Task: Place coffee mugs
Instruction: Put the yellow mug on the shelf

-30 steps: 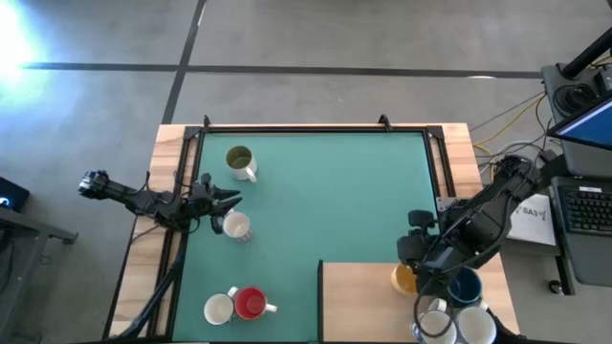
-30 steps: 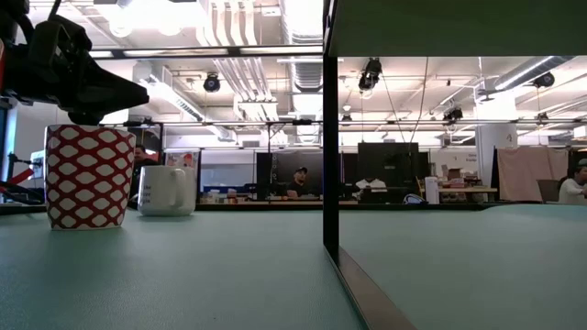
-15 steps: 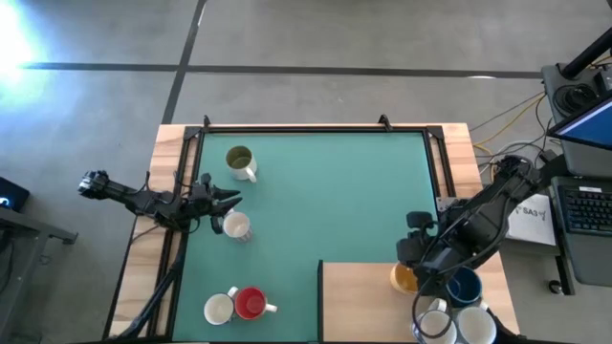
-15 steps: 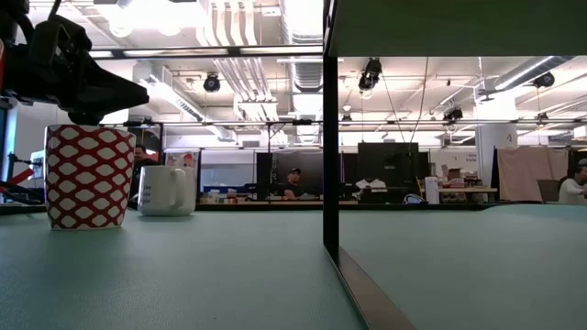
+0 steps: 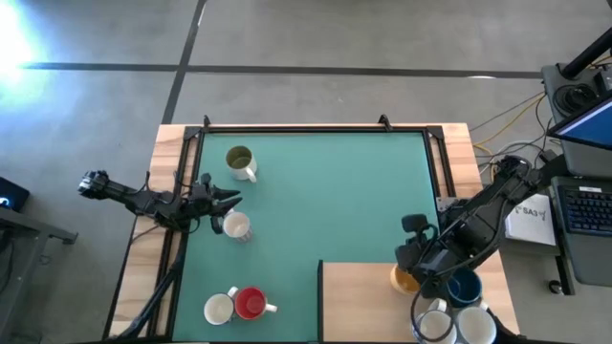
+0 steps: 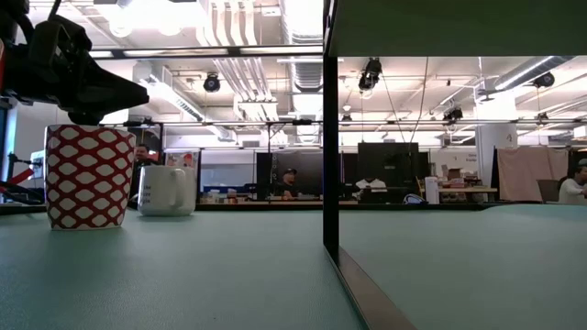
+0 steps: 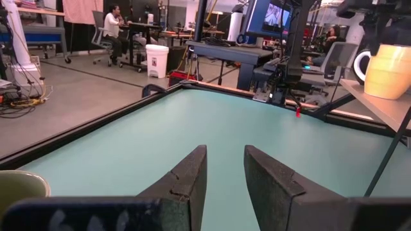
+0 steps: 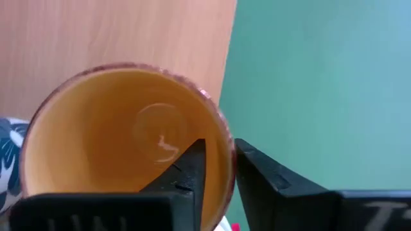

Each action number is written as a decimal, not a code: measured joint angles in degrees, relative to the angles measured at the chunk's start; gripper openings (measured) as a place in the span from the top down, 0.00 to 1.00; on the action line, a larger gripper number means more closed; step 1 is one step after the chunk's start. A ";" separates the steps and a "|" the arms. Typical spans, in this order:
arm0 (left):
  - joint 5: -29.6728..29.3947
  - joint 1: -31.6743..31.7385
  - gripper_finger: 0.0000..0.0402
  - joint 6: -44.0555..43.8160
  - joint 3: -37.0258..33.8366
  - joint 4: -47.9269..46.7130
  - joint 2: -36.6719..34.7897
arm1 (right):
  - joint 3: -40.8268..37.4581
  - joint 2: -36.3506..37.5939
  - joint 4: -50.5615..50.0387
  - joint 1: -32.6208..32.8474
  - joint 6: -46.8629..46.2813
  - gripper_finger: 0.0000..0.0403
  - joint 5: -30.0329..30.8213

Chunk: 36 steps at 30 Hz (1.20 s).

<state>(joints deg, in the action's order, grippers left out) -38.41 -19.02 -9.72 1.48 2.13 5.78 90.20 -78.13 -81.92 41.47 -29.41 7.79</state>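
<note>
On the raised wooden shelf (image 5: pixel 359 296) at the near right stands an orange mug (image 5: pixel 402 279), with my right gripper (image 8: pixel 220 176) over it from above, shut on its rim. A dark blue mug (image 5: pixel 466 287) and two white mugs (image 5: pixel 435 325) stand beside it on the shelf. On the green mat stand an olive-lined mug (image 5: pixel 239 161), a white mug (image 5: pixel 236 226), another white mug (image 5: pixel 218 309) and a red mug (image 5: pixel 251 303). My left gripper (image 7: pixel 225 173) waits open at the left edge, level, beside the middle white mug. My right gripper has the orange mug's rim (image 8: pixel 223 144) between its fingers, one finger (image 8: pixel 191 168) inside the cup and the other outside, on the side toward the green mat. The fingers come steeply from above. The mug stands upright with its base on the wooden shelf.
The shelf's dark upright support (image 6: pixel 330 128) and edge divide the low view. A black rail (image 5: pixel 316 128) frames the mat's far side. Bare mat (image 5: pixel 335 201) lies between the two arms. A laptop and cables (image 5: pixel 574 191) sit beyond the right edge.
My right gripper has stayed over the orange mug while its wrist has rolled a little. The mugs have kept their places.
</note>
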 joint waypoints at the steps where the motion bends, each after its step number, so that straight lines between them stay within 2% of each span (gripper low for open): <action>1: 0.00 0.01 0.78 0.00 0.00 0.00 -0.01 | -0.01 0.00 -0.03 0.00 0.26 0.86 -0.44; 10: 0.00 0.00 0.78 0.00 0.01 -0.01 -0.01 | -0.01 0.13 -0.12 0.11 4.75 0.96 -4.05; 17: 0.00 0.01 0.78 0.00 0.02 0.00 0.00 | -0.01 0.66 -0.83 0.26 7.77 0.96 -6.71; 36: 0.00 0.00 0.78 0.00 0.01 0.00 -0.01 | -0.01 1.53 -2.35 2.03 9.58 0.96 -8.52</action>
<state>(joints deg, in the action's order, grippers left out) -38.41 -19.02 -9.72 1.49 2.13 5.77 90.19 -76.60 -84.27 43.51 -19.83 -0.73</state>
